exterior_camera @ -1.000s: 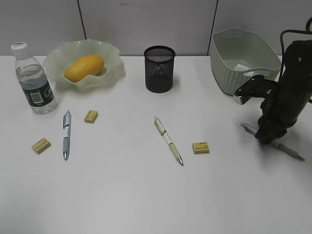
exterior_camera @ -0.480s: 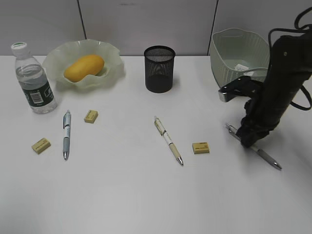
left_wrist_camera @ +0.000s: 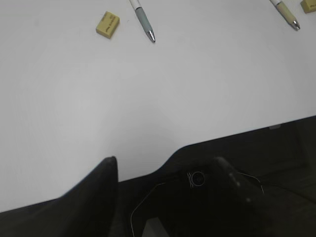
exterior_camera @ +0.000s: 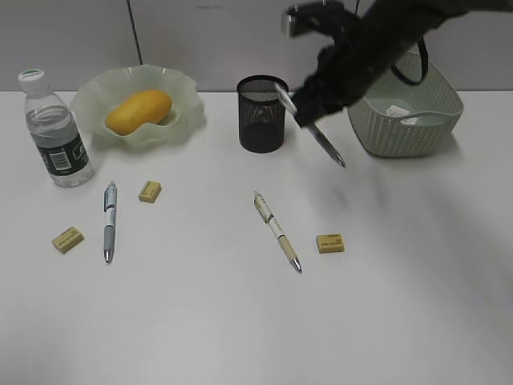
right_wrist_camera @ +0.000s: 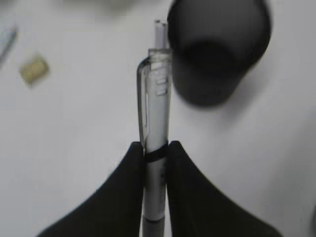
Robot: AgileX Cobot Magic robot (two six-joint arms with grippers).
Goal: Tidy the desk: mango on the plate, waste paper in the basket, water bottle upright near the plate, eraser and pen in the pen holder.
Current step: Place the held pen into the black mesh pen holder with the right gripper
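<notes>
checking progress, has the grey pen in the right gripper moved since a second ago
Yes. The grey pen, clamped in the right gripper, has left the desk below the basket and now hangs tilted beside the pen holder.

Slanted exterior view over the desk [exterior_camera: 240,321]; wrist views close, sharing its surface.

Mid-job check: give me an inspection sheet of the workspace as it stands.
Surface: white desk, no spills seen.
Job's things: mango on plate; water bottle upright beside it; paper scrap in basket; two pens and three erasers loose.
Clutter: nothing seen.
Grippers: right end effector clamps a pen beside pen holder; left end effector open, empty.
Cables: one by the basket.
Surroundings: grey panels.
</notes>
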